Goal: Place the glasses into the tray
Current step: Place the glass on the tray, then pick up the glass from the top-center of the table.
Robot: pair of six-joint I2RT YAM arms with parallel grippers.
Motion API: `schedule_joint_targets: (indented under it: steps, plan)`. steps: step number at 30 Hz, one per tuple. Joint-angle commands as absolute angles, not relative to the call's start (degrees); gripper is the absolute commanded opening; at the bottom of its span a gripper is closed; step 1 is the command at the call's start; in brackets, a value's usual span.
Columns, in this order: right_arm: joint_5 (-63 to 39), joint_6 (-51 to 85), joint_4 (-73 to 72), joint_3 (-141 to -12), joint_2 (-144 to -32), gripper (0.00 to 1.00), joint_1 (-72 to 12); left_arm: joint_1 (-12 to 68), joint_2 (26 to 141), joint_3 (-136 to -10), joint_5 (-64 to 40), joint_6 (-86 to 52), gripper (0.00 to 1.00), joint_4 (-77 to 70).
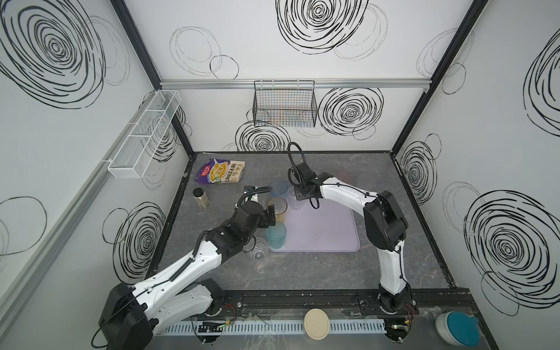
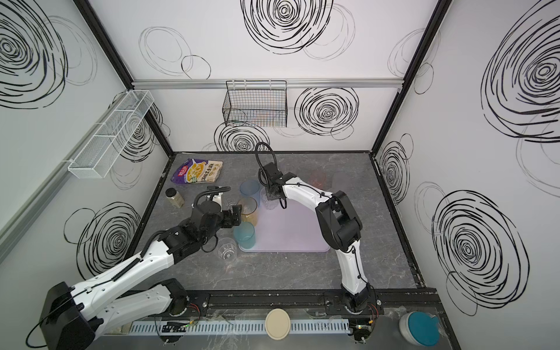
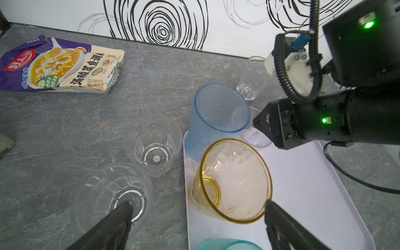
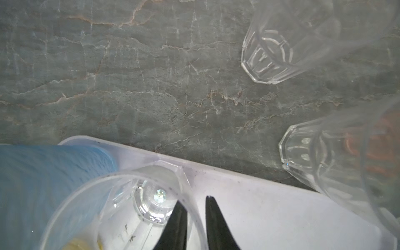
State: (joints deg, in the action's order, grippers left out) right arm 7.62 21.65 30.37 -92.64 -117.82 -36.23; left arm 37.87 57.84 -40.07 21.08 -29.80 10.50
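Tray (image 1: 333,236): mid-bench.
Done: blue glass (image 1: 278,186), amber glass (image 1: 277,206), teal glass (image 1: 275,235) along its left edge; clear glass (image 4: 149,201) at far edge.
Right gripper (image 4: 195,201): fingers astride clear glass wall; pinching or slack, cannot tell.
Left gripper (image 3: 198,204): spread, empty.
To do: several tumblers (image 3: 152,140) on bench.

my left arm (image 1: 197,257) stretched forward and low, left gripper (image 3: 197,203) spread wide, my right arm (image 1: 342,191) elbow-high, right gripper (image 4: 193,199) pointed down, fingers (image 4: 177,220) barely parted
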Motion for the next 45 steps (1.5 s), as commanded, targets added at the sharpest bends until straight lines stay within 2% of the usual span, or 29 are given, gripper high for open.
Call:
schedule_joint_targets:
  steps: [1, 6, 11, 19, 23, 26, 38, 45]
  plan:
    - [10.28, 20.90, 32.11, -94.33, -117.61, 0.25, -35.95, 37.71, 56.02, -40.35, 22.54, -30.16, 0.98, 10.54]
    - [11.42, 20.86, 32.37, -93.70, -114.03, 0.27, -35.87, 37.44, 54.93, -39.97, 23.43, -30.28, 0.98, 10.92]
    - [7.85, 22.24, 30.41, -89.98, -106.13, 0.33, -33.30, 37.16, 54.33, -40.31, 23.50, -30.34, 0.97, 11.86]
    - [4.24, 27.36, 22.02, -74.18, -93.36, 0.43, -19.13, 37.94, 53.84, -40.60, 25.48, -30.03, 0.98, 11.51]
    - [-2.09, 29.04, 18.36, -68.26, -90.68, 0.46, -11.68, 39.67, 54.55, -39.16, 25.15, -31.34, 0.98, 10.02]
    - [-7.00, 29.27, 15.27, -65.76, -90.69, 0.47, -9.22, 40.97, 55.43, -38.94, 25.57, -31.23, 0.98, 9.28]
    - [-9.31, 31.24, 15.29, -72.59, -99.91, 0.52, -11.75, 40.87, 54.46, -36.92, 26.75, -30.52, 0.97, 9.04]
    - [-10.59, 32.16, 14.90, -76.35, -105.31, 0.50, -12.12, 40.52, 54.95, -36.47, 26.35, -30.06, 0.97, 8.68]
